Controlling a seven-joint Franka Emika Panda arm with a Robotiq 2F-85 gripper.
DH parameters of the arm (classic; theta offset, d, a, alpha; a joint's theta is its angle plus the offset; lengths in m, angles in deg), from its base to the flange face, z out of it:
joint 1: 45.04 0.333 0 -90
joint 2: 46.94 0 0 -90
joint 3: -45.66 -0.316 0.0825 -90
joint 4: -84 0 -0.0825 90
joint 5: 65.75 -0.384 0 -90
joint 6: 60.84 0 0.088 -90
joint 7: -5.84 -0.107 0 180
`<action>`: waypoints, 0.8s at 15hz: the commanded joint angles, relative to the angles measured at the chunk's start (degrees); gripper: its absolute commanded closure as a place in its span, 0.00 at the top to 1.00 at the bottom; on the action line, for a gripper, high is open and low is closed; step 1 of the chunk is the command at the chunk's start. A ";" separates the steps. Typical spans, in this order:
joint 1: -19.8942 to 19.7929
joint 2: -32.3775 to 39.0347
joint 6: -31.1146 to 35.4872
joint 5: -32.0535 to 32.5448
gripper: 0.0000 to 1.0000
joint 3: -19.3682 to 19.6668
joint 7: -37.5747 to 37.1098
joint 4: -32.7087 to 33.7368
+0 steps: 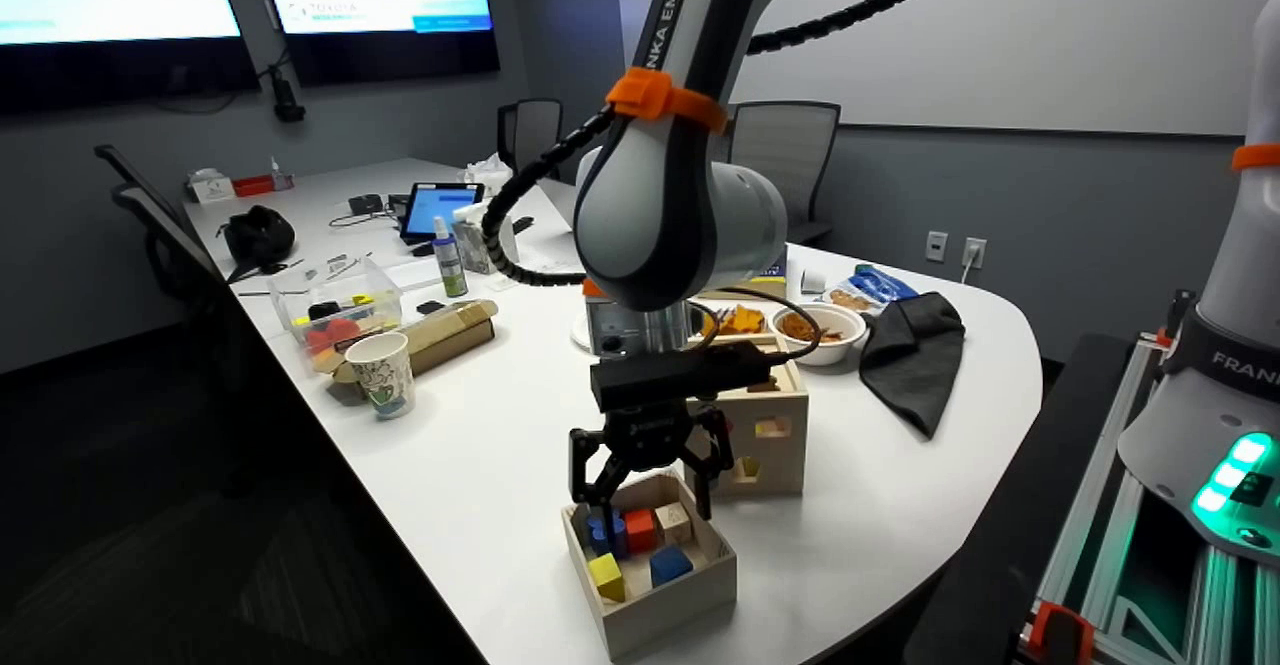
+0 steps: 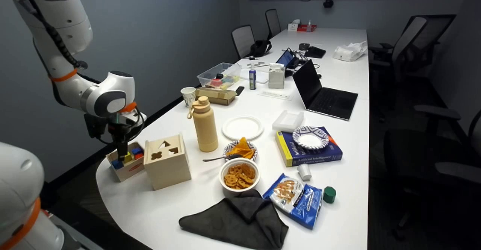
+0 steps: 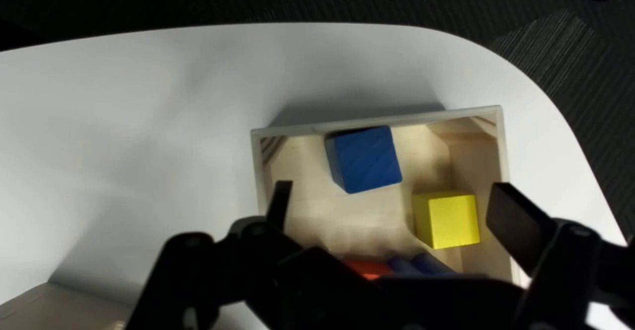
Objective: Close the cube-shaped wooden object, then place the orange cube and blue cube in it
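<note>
The cube-shaped wooden object point(image 1: 770, 445) stands beside the tray; in an exterior view its top point(image 2: 163, 151) is covered by a flat face with cut-out holes. The blue cube point(image 1: 670, 565) lies in the shallow wooden tray point(image 1: 675, 622); it also shows in the wrist view point(image 3: 367, 160). The orange cube is also in the tray. My gripper point(image 1: 657, 533) is open and empty, pointing down over the tray. In the wrist view its fingertips point(image 3: 391, 191) are wide apart, with the blue cube ahead of them and a yellow block point(image 3: 449, 221) nearer the right finger.
The tray also holds a plain wood block point(image 1: 673, 523) and another blue piece point(image 1: 603, 535). A tan bottle point(image 2: 206, 129), a bowl of snacks point(image 2: 239, 175) and a black cloth point(image 2: 240, 220) are near the box. The table edge curves close by the tray.
</note>
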 commanded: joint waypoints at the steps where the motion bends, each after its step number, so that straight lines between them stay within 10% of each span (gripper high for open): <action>1: 0.16 4.23 -0.08 -1.28 1.00 -0.08 2.64 4.10; 12: -0.70 6.34 -0.10 -3.76 1.00 -0.32 3.75 4.30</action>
